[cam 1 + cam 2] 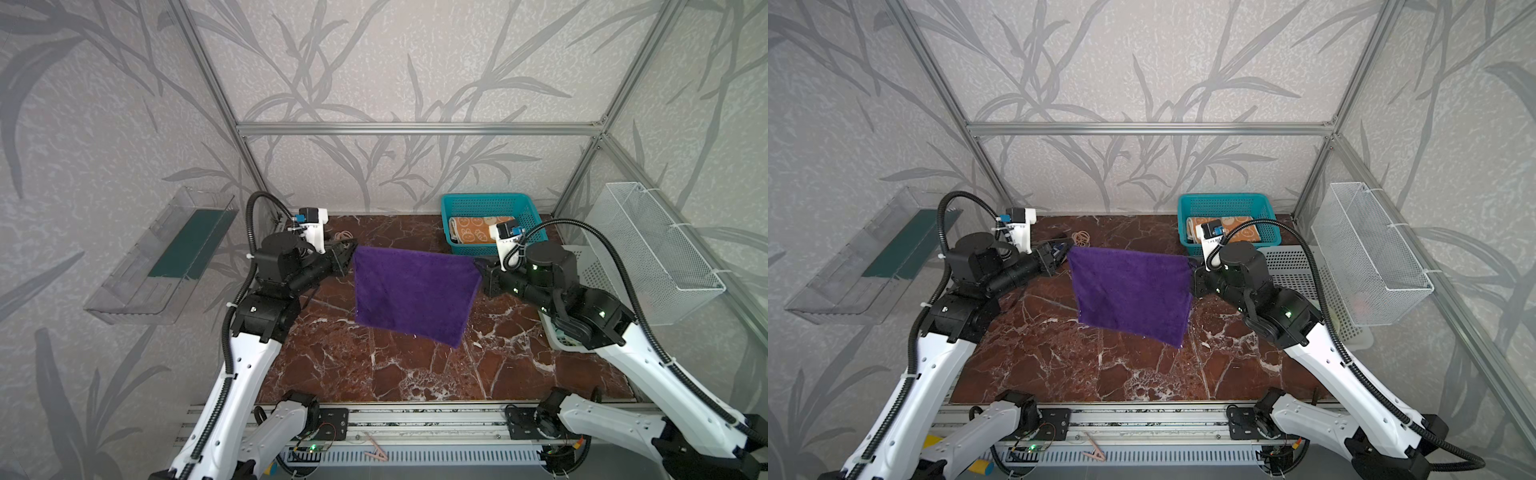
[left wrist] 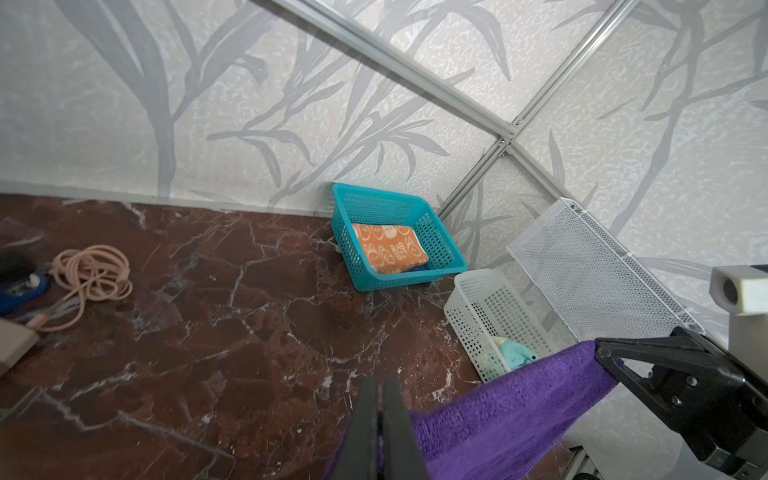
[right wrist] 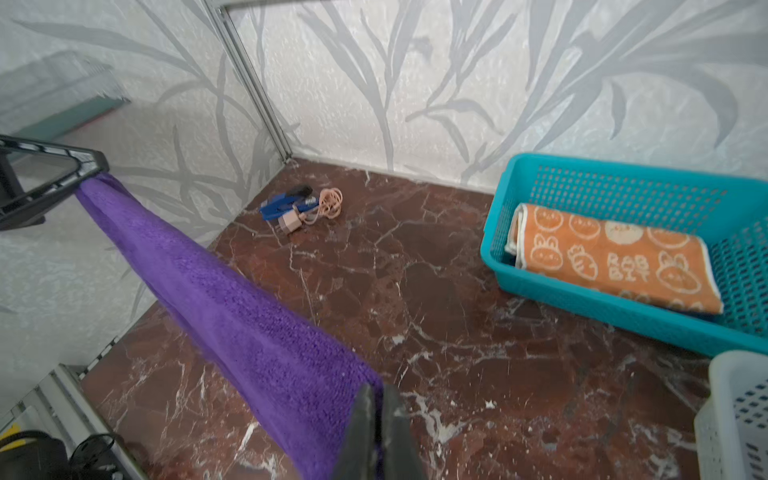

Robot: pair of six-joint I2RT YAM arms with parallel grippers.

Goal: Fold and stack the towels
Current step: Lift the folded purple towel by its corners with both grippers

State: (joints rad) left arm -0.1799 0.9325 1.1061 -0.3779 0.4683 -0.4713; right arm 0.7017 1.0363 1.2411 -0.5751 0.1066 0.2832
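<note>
The red-brown marble table (image 1: pixel 374 374) lies under the purple towel (image 1: pixel 415 291), which hangs spread in the air with its upper edge stretched taut between the two arms. At the back right stands the teal basket (image 1: pixel 486 198), with the folded orange rabbit towel (image 1: pixel 473 232) in it. A pale yellow-and-teal towel (image 2: pixel 513 353) shows inside the white basket (image 2: pixel 478 307) just beside. The left gripper (image 2: pixel 379 411) is clamped tight on one upper corner of the purple towel, and the right gripper (image 3: pixel 375 407) is pinched on the other.

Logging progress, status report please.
Shut on purple towel: left gripper, right gripper. It hangs spread between them. orange towel folded in teal basket. Nothing seen blocking.
</note>
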